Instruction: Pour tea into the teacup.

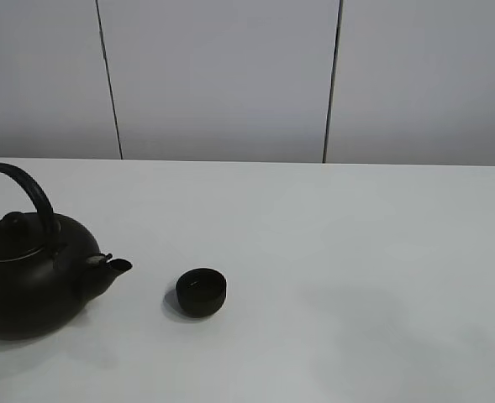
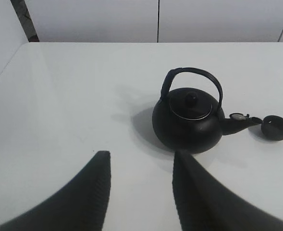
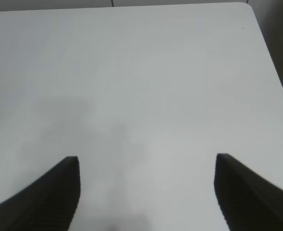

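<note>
A small round matte-black teacup [image 1: 202,291] stands on the white table, just right of the spout of a big black teapot [image 1: 28,269] with an arched handle. The left wrist view shows the teapot [image 2: 189,118] upright, its spout toward the teacup [image 2: 276,128]. My left gripper [image 2: 140,166] is open and empty, some way short of the teapot. My right gripper [image 3: 146,168] is open wide and empty over bare table, away from both. Neither gripper shows in the exterior high view.
The white table [image 1: 356,252] runs back to a grey panelled wall [image 1: 230,75]. The table's right edge and rounded corner [image 3: 256,19] show in the right wrist view, its left edge [image 2: 6,62] in the left wrist view.
</note>
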